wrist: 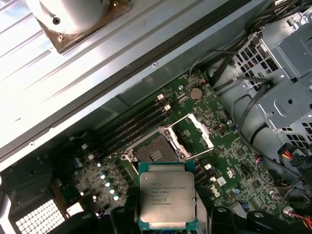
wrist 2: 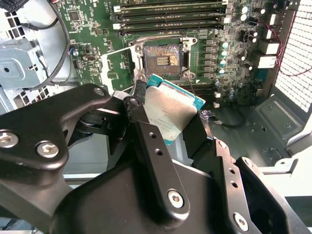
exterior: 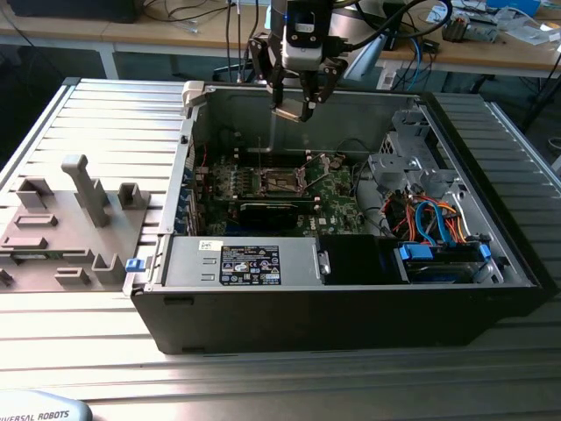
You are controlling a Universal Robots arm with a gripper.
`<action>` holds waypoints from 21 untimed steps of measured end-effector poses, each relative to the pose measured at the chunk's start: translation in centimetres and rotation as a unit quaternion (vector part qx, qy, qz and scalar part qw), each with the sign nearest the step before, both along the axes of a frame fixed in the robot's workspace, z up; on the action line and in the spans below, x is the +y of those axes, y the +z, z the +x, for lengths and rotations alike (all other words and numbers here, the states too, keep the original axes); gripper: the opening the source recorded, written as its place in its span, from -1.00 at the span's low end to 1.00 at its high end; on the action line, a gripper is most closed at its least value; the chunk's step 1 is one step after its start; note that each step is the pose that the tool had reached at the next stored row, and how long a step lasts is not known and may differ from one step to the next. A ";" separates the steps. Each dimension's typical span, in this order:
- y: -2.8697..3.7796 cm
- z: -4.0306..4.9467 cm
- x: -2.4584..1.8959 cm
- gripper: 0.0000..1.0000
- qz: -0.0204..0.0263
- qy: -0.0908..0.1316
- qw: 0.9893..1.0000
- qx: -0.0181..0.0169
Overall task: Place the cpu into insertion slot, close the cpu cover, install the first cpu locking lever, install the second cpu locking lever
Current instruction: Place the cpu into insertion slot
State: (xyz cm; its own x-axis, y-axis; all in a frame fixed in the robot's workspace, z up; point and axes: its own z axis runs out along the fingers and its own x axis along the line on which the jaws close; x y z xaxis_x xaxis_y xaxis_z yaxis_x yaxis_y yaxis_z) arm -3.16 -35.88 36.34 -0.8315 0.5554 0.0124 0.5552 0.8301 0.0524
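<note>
My gripper (exterior: 294, 107) hangs above the inside of the open computer case, shut on the cpu (wrist: 167, 200), a flat square chip with a silver top and green edge. In the second wrist view the cpu (wrist 2: 170, 109) sits tilted between the black fingers (wrist 2: 135, 107). Below it on the green motherboard (exterior: 337, 200) lies the insertion slot (wrist: 155, 155) (wrist 2: 163, 59) (exterior: 282, 181), bare and dark. The cpu cover (wrist: 199, 137), a thin silver frame, stands swung open beside the slot. The cpu is well above the slot, not touching it.
Black memory slots (wrist: 139, 122) run beside the socket. A labelled power supply (exterior: 250, 263) fills the case front, and a drive cage with blue and orange cables (exterior: 434, 224) sits at the exterior view's right. A grey fixture block (exterior: 70, 210) stands on the ribbed table left of the case.
</note>
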 end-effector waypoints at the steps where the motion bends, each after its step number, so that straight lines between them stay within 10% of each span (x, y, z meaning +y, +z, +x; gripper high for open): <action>1: 0.00 0.00 0.00 0.08 0.000 0.000 1.000 0.000; 21: 0.00 0.00 0.00 0.08 0.000 -0.013 1.000 0.000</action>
State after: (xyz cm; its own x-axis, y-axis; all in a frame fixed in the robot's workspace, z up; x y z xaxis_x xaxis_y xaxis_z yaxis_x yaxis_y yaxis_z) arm -3.16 -35.88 36.34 -0.8165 0.5771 0.0124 0.5769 0.8151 0.0521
